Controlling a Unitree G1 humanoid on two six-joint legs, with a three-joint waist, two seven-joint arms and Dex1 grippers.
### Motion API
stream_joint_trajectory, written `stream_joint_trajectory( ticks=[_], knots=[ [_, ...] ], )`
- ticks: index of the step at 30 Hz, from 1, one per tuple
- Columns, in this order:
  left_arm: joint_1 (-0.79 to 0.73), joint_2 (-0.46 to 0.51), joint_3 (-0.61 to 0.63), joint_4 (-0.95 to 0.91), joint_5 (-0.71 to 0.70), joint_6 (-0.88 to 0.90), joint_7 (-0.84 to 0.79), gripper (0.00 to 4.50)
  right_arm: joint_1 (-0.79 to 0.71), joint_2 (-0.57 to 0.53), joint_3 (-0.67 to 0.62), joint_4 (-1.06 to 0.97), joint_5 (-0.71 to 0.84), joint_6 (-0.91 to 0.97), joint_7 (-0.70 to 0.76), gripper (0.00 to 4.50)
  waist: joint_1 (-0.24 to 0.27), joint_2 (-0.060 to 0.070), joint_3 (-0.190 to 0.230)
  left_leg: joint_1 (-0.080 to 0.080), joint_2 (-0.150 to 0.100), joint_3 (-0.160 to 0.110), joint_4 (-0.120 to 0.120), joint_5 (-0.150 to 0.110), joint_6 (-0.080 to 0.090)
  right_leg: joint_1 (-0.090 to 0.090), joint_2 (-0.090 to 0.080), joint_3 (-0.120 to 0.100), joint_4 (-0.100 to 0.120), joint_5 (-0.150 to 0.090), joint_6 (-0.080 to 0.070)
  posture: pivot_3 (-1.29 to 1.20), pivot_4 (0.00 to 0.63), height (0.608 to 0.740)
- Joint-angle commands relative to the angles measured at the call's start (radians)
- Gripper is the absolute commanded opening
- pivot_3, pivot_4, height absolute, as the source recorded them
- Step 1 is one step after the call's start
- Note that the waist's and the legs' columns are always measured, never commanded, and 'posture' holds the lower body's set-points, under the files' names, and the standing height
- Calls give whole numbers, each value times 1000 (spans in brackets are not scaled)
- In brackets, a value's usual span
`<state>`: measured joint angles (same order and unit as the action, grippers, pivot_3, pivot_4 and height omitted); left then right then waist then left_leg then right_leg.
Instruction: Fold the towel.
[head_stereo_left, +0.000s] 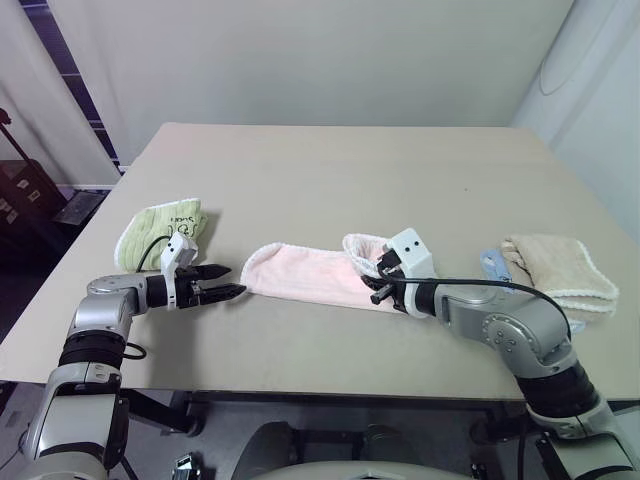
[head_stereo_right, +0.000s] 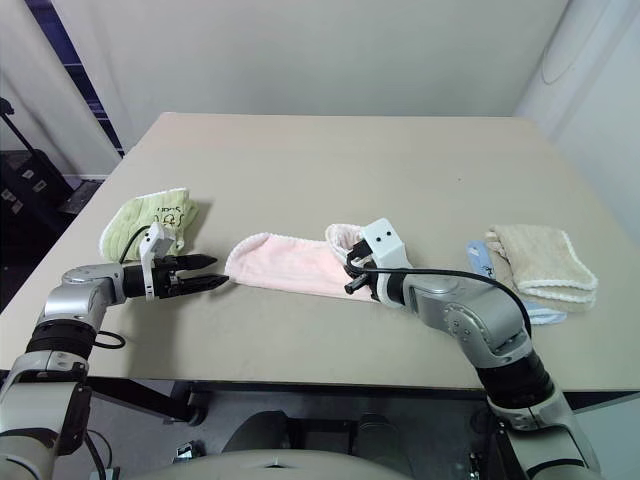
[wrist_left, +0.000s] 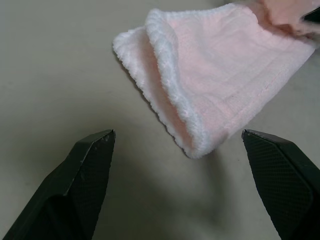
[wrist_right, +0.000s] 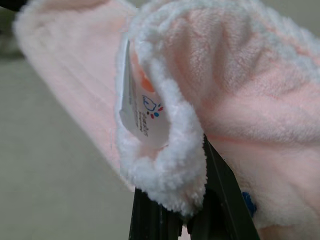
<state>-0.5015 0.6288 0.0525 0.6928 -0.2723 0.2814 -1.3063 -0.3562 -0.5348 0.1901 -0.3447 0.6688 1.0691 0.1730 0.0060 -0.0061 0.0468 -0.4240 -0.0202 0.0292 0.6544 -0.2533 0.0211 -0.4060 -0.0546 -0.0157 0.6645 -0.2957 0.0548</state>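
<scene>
So far I count this fold as partly done, not finished. The pink towel (head_stereo_left: 305, 272) lies flat on the table (head_stereo_left: 330, 170), near the front edge and about midway between my two arms. Its left end is already doubled: in the left wrist view two layers sit one on the other with the white edging showing along both.

My right gripper (head_stereo_left: 380, 287) has its fingers pinched tight on the towel's right end, and that end is lifted and curled back over the flat part. In the right wrist view the white-edged hem wraps over the closed fingers, and a small printed label (wrist_right: 145, 117) hangs from the hem. I judge this to be the second fold in hand: the held end has yet to travel across and be laid down on the rest.

My left gripper (head_stereo_left: 222, 281) hovers just beside the towel's left end, fingers spread wide and holding nothing, pointing at the cloth without touching it.

What is left, as I read it, is to lay the right end over, release it, and square the edges.

A light green towel (head_stereo_left: 160, 230) sits behind the left arm, and a cream towel (head_stereo_left: 560, 270) lies well off to the right; both are apart from the work.
</scene>
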Motion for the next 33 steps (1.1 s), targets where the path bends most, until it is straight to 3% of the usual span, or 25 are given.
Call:
stream_joint_trajectory(
  ticks=[1, 6, 9, 16, 19, 23, 29, 31, 33],
  knots=[
    [6, 8, 1, -53, -8, -1, -10, 4280, -22, 25, -28, -4, -24, 20, 11, 467, -2, 0, 0, -1, 0, 0, 0, 0, 0, -1, 0, 0, 0, 0, 0, 0, 0, 740],
    [20, 12, 5, -116, -22, 38, -7, 4280, 4, 25, -78, -74, 20, 50, 81, 2120, -2, 0, 0, -1, 0, 0, 0, 0, 0, -1, 0, 0, 1, 0, 0, 0, 0, 740],
    [4, 13, 21, -164, -49, 97, -2, 4280, 60, -1, -194, -186, 119, 23, 174, 3215, 3, 0, 0, -1, 0, 0, 0, 0, 0, -1, 0, 0, 1, 0, 0, 0, 0, 740],
    [-103, -11, 68, -227, -172, 239, -10, 4280, 158, -23, -404, -200, 203, -85, 285, 3215, 4, -1, 0, 0, 0, 0, 4, 0, 0, 2, 0, 0, 1, 3, 4, 0, 0, 740],
    [-189, -76, 59, -261, -223, 294, -1, 4280, 155, -7, -399, -125, 145, -159, 294, 3215, 7, -1, -1, 0, 0, 0, 8, 0, 0, 4, 0, 0, 1, 4, 5, 0, 0, 740],
    [-283, -205, 15, -230, -195, 238, 54, 3034, 125, 46, -400, -20, 87, -254, 272, 2336, 4, -1, -1, 1, -2, 1, 11, 2, 4, 7, -1, 0, -1, 6, 4, 0, 0, 740],
    [-348, -362, -101, -92, -101, 100, 46, 817, 81, 100, -397, 115, 31, -334, 263, 105, 4, -1, -1, 2, -2, 2, 11, 2, 5, 7, -1, 1, 0, 9, 8, 0, 0, 740],
    [-344, -425, -160, -25, -39, 24, 60, 144, 63, 117, -380, 183, 3, -368, 273, 0, 6, -1, -1, 2, -2, 2, 11, 2, 5, 7, 0, 1, 0, 9, 8, 0, 0, 740],
    [-342, -481, -196, 49, 16, -49, 98, 66, 50, 132, -355, 243, -27, -384, 285, 0, 6, -1, -1, 1, -2, 2, 11, 2, 5, 7, 0, 1, 0, 9, 8, 0, 0, 740]
  ],
)
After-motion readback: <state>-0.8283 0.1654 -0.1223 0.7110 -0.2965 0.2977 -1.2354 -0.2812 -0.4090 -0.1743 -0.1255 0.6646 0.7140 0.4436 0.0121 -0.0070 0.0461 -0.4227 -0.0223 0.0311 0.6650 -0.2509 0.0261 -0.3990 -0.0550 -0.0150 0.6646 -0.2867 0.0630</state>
